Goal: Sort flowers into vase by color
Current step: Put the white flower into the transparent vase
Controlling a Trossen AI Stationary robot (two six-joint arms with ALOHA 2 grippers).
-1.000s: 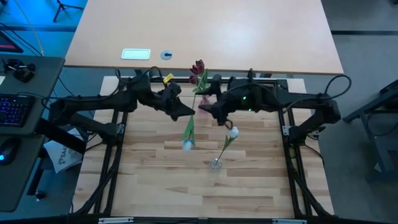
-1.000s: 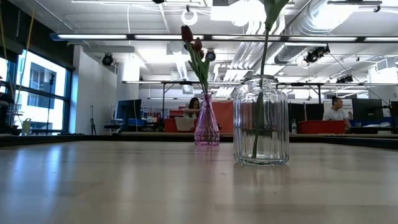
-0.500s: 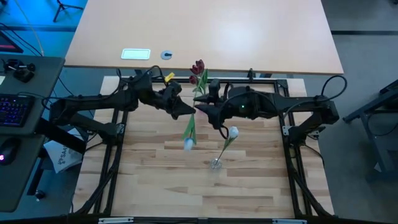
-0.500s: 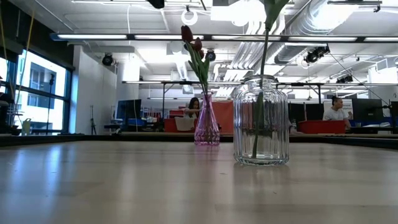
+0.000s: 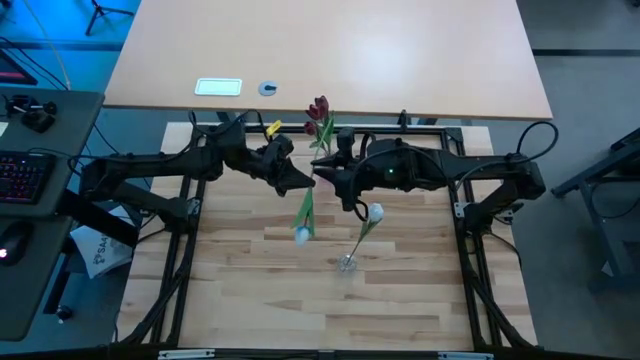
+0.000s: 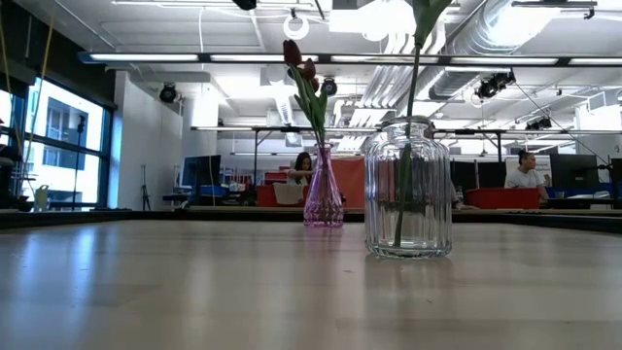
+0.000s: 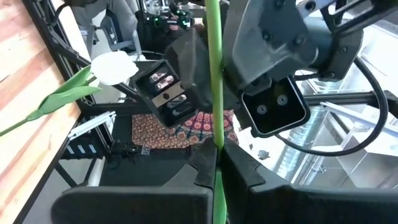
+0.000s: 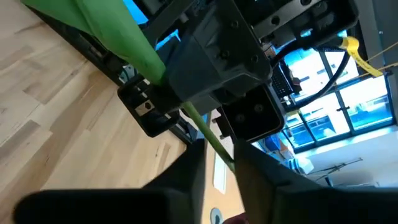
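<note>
My left gripper (image 5: 305, 183) is shut on a white tulip whose head (image 5: 302, 232) points toward the near edge, clear of the table. My right gripper (image 5: 326, 182) faces it tip to tip and is still partly open around the same green stem (image 7: 214, 93). A second white tulip (image 5: 375, 212) stands with its stem in the clear ribbed glass vase (image 6: 408, 190) at mid-table. Dark red tulips (image 5: 319, 110) stand in the pink vase (image 6: 323, 194) farther back. The held tulip is above the low view. My left gripper pinches the tulip's stem (image 7: 215, 158) between its two fingers, well up from the head. The fingers come about level from the table's left and lie across the stem. The flower is lifted clear, head toward the near edge. My right gripper has the same stem (image 8: 214, 146) between its two fingers (image 8: 249, 163), just beside the left gripper's hold. It comes about level from the table's right, across the stem. A broad leaf (image 8: 118, 31) spreads from the stem beyond the fingers.
The clear vase (image 5: 347, 263) stands just nearer than both grippers. A large tan table (image 5: 330, 50) lies beyond the far edge, with a white card (image 5: 218, 87) on it. A keyboard (image 5: 22, 178) sits far left. People sit in the room behind.
My right gripper has gone toward the table's left, up to the left gripper, and has the white tulip's stem between its partly open fingers. The left gripper and the flower have kept their place.
</note>
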